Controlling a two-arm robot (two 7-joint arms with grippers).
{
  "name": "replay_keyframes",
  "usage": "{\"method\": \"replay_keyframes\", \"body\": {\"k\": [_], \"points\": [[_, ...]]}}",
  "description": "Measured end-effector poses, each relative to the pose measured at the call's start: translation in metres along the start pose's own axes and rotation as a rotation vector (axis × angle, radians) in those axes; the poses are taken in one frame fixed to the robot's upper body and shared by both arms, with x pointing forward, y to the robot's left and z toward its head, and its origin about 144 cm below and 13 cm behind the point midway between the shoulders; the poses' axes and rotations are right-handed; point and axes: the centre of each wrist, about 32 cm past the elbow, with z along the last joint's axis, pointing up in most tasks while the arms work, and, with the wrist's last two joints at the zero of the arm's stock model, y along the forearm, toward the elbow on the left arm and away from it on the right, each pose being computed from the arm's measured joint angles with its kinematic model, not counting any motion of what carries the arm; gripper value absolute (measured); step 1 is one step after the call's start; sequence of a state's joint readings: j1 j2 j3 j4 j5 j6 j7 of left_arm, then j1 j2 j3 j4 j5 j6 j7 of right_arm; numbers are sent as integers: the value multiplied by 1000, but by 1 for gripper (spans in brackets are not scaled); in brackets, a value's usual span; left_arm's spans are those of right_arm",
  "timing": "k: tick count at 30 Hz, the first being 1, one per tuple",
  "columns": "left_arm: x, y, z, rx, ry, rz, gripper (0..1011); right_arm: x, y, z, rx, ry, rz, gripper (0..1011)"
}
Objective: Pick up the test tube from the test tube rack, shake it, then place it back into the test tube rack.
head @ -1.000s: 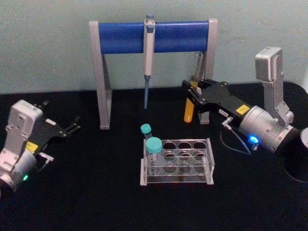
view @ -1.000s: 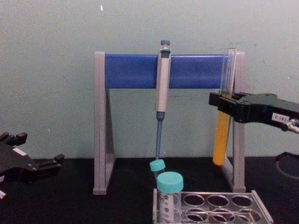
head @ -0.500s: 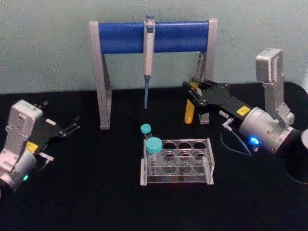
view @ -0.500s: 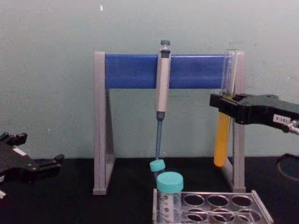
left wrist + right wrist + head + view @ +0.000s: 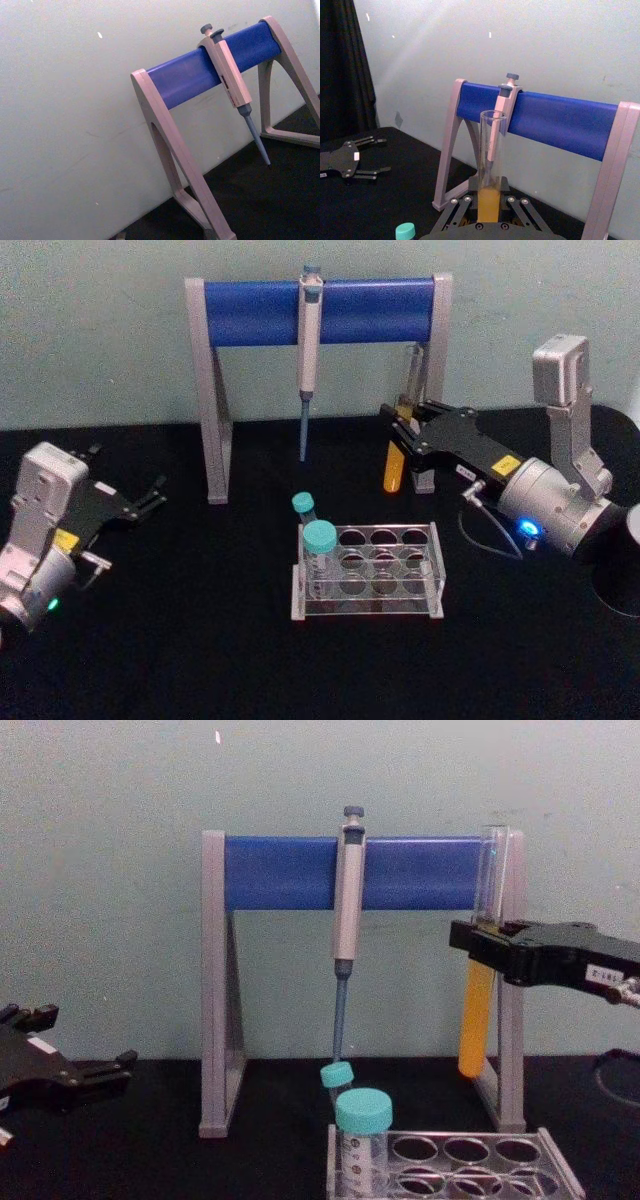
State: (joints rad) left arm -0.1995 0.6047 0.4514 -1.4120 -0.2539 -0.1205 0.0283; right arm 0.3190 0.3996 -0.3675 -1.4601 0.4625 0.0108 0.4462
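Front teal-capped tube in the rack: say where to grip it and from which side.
Grip the front capped tube just under its teal cap, probably from above. It stands upright in the front-left hole of the test tube rack, only its top clear of the plate, with another capped tube close behind.

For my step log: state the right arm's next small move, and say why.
Probably a short, gentle carry back toward the rack. The right gripper holds the test tube upright in the air, behind the test tube rack, so the pick is done. The tube has no cap and hangs near the stand's right leg, so a careful move seems wise. The left gripper rests open at the left.
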Motion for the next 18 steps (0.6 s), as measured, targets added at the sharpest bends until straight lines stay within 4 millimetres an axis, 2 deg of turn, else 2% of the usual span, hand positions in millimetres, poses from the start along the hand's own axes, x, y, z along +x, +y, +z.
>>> {"method": "replay_keyframes", "body": {"k": [8,18], "points": [[0,0,0,0,0,0,1001,-2,-4,0,1,0,3,232],[0,0,0,0,0,0,1001,-9,-25,3,-5,5,5,232]]}}
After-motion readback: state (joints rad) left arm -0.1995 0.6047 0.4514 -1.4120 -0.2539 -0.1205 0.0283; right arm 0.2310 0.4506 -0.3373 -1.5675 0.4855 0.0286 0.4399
